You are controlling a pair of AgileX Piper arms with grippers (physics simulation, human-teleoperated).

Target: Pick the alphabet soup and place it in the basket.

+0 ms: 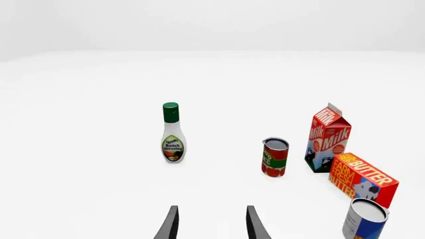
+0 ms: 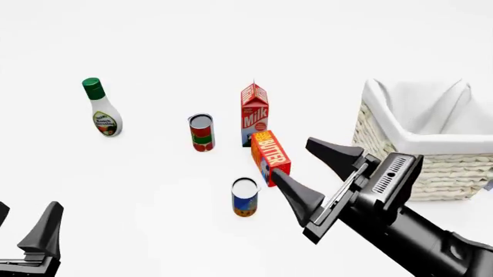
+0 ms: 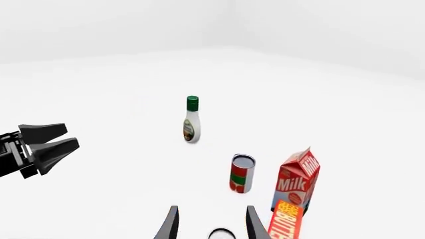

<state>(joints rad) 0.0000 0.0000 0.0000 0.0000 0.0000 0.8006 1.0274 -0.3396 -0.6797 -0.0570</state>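
The alphabet soup (image 2: 245, 197) is a small can with a silver top and a blue label turning orange at its base; it stands upright in front of the butter box. It also shows in the left wrist view (image 1: 365, 219). My right gripper (image 2: 291, 156) hangs open just right of and above it, empty. In the right wrist view only the soup's silver top (image 3: 221, 233) peeks between the open fingers of that gripper (image 3: 212, 209). The cream wicker basket (image 2: 454, 173) with white lining sits at the right. My left gripper (image 2: 27, 206) is open and empty at the near left, far from the can.
A red-and-green can (image 2: 201, 132), a milk carton (image 2: 254, 113) and a butter box (image 2: 271, 156) stand just behind the soup. A ranch dressing bottle (image 2: 101, 108) stands far left. The butter box is close to the right gripper's lower finger.
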